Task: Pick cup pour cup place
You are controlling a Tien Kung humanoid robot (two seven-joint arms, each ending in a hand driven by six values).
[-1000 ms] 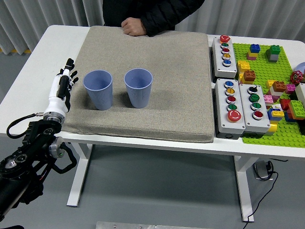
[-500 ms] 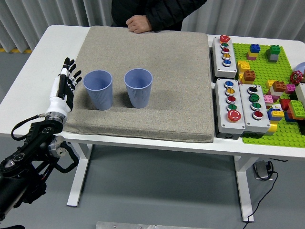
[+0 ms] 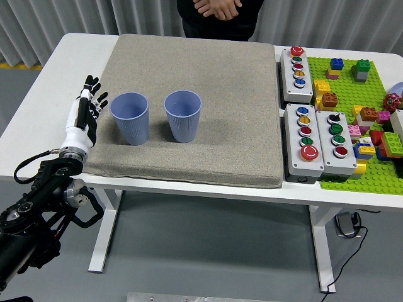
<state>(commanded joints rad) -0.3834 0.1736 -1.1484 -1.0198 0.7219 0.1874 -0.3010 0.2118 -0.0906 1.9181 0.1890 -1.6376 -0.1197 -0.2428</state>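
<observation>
While the black left arm (image 3: pixel 38 207) rises from the lower left corner of the frame, its white robot hand (image 3: pixel 85 113) stands at the left edge of the grey mat (image 3: pixel 220 113), fingers straight and spread, grasping nothing. Just to the right of that robot hand, apart from it, the left cup (image 3: pixel 130 117) stands upright on the mat, a ribbed blue-lilac cup with its mouth open upward. Near it, a little further right and not touching, the right cup (image 3: pixel 183 115) of the same colour stands upright as well. Both sit in the left half of the mat, which covers most of the white bench (image 3: pixel 38 88). At the top centre of the frame a person in dark clothing stands behind the bench, the person's hands (image 3: pixel 217 7) clasped together above its far edge, clear of the mat. Right of the mat lie three grey button boxes (image 3: pixel 306 141) with coloured buttons, and at the far right a green baseplate (image 3: pixel 371 126) carries scattered coloured bricks.
</observation>
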